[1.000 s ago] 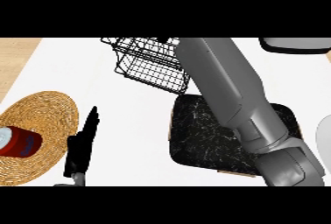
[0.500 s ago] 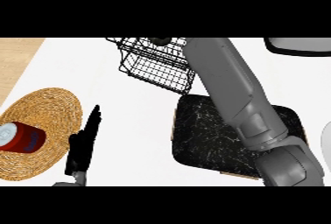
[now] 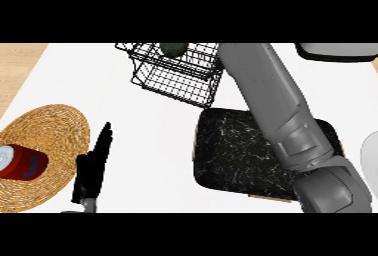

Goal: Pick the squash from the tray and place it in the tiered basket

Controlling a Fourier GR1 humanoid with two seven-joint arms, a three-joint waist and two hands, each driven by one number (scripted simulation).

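A dark green squash shows at the top edge, inside the black wire tiered basket. My right forearm stretches from the lower right across the black marbled tray up past the basket's right side. The hand at its end is cut off by the picture's top edge. No squash shows on the bare part of the tray. My left hand rests edge-on at the lower left, fingers straight and pointing up, holding nothing.
A round woven mat lies at the left with a red can on it. A dark rimmed object sits at the top right. A white plate's edge shows at the right.
My right forearm has shifted slightly and stands more upright beside the basket. The left hand has not moved.
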